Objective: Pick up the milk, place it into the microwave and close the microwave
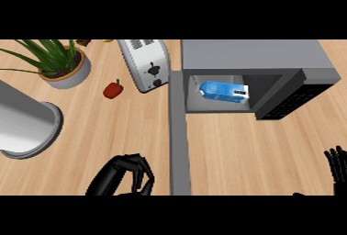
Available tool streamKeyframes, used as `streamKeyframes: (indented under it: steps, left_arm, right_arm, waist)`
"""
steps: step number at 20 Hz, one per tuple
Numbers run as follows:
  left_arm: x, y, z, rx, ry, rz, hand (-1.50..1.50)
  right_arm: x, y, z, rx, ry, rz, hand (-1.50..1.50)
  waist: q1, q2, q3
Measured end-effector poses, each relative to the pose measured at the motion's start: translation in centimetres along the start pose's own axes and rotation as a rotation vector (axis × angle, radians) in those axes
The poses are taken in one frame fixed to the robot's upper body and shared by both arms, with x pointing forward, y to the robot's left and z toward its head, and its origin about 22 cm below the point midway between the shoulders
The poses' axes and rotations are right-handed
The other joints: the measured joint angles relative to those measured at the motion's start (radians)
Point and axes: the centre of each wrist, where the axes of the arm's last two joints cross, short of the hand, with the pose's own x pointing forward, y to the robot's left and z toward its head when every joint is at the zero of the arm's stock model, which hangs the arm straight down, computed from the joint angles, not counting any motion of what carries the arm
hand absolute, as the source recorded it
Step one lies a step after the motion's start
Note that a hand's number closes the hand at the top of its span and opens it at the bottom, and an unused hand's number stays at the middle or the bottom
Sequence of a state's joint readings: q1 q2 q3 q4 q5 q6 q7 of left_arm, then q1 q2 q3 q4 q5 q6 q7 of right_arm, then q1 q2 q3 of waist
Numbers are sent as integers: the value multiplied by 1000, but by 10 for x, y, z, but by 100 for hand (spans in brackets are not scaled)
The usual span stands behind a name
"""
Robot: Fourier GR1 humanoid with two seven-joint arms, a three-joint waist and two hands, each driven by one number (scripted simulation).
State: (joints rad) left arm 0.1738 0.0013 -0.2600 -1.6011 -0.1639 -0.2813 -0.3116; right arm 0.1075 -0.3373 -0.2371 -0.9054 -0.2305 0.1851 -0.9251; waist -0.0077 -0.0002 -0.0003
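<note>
Wood-grain counter, pale and smooth, fills the view you are looking down on. Largest on it is the microwave, a grey metal box at the upper right with its cavity open toward you. Its door appears to be the long grey slab running from the cavity's left edge down to the bottom of the view, seen edge-on. A dark vented panel angles off the cavity's right side.

At the left edge stands a big silver cylinder, a pot or bin, upright on its base. Above it sits a leafy green plant in a round grey pot. A white and chrome toaster stands between plant and microwave, with a small red pepper beside it.

The milk, a blue and white carton, lies on its side inside the microwave, touching no hand. So you have the pick and the placing done, I judge; only closing the door is left.

Your left hand, black, shows at the bottom, just left of the door, fingers curled and holding nothing. Your right hand rests at the lower right edge, fingers straight and upright.
</note>
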Motion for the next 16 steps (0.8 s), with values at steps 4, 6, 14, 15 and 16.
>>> streamKeyframes:
  steps: [4,6,14,15,16]
  left_arm:
    - [-6,-8,-24,-144,80,-49,150]
    - [-10,-14,-34,-228,133,-60,150]
    - [-33,-62,-62,-460,239,-101,150]
    - [-37,-71,-63,-479,231,-112,150]
    - [-37,-76,-66,-489,230,-121,150]
  right_arm:
    - [1,-10,2,-2,10,-7,-150]
    - [1,-10,4,-2,14,-9,-150]
    - [15,-33,-2,11,-6,-2,-150]
    - [16,-32,-5,19,-13,-5,-150]
    - [21,-33,-8,32,-25,-9,-150]
  waist:
    - [-6,1,0]
    - [-8,2,1]
    - [-15,1,0]
    - [-17,2,0]
    - [-19,2,0]
